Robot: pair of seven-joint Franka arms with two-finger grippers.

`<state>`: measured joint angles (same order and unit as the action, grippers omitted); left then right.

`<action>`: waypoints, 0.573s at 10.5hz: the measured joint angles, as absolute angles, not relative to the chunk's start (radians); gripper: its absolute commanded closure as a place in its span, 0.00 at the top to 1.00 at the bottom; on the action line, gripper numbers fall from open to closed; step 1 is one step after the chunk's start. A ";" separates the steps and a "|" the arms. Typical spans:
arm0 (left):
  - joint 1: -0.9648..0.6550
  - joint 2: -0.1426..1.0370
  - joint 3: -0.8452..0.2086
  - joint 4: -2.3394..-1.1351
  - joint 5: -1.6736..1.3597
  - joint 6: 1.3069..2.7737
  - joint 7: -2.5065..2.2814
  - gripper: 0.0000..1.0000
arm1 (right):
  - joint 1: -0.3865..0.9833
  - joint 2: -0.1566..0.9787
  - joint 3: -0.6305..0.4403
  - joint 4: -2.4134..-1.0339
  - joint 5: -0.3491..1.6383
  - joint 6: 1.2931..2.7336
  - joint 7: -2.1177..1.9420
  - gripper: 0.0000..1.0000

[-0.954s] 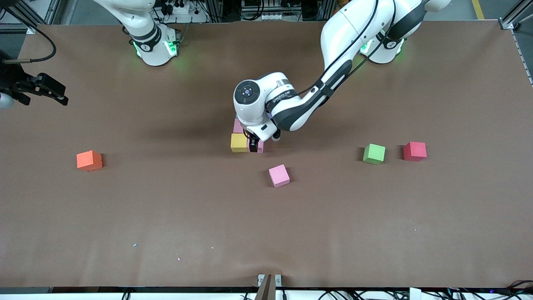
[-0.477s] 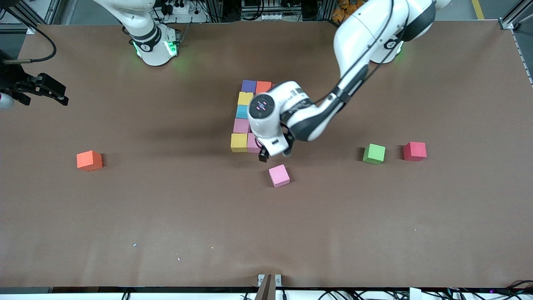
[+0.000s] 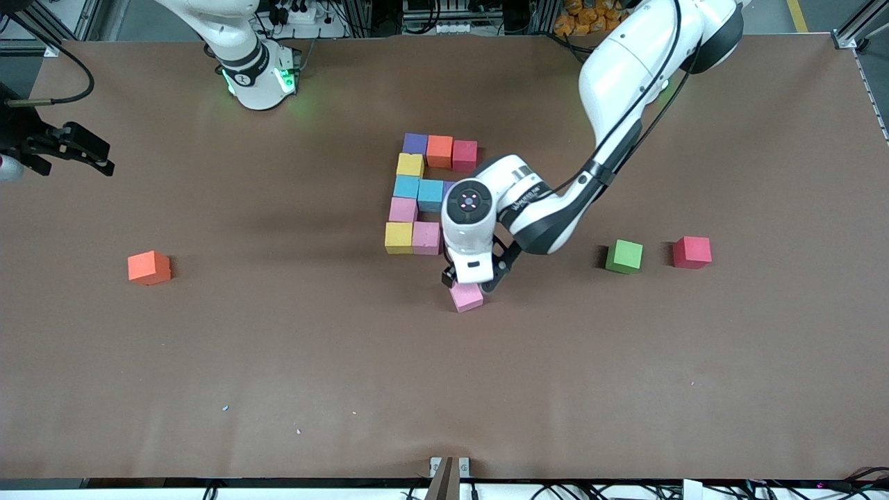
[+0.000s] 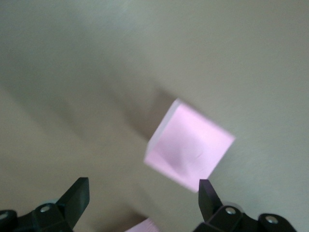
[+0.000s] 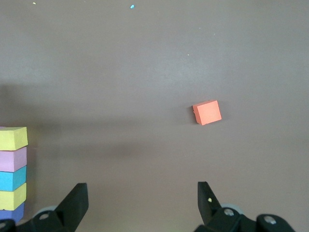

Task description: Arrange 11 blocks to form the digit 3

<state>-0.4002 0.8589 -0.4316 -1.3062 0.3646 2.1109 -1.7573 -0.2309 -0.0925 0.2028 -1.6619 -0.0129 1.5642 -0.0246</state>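
The left gripper, jaws wide and empty, hangs low just over the loose pink block at frame centre. In the left wrist view the block sits skewed, offset toward one finger. The unfinished digit lies just above it in the frame. The right gripper, wide and empty, waits at the left edge.

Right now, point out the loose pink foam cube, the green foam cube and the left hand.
loose pink foam cube (image 3: 467,297), front view, top face.
green foam cube (image 3: 624,255), front view, top face.
left hand (image 3: 471,283), front view, midway between fingertips.
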 measured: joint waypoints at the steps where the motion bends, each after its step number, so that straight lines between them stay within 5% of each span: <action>1: -0.397 0.860 -0.406 -1.307 0.365 2.159 -1.723 1.00 | -0.231 -0.093 0.203 -1.662 -0.013 1.564 -0.025 1.00; 6: -0.413 0.892 -0.346 -1.313 0.365 2.321 -1.706 1.00 | -0.230 -0.093 0.203 -1.662 -0.013 1.564 -0.025 1.00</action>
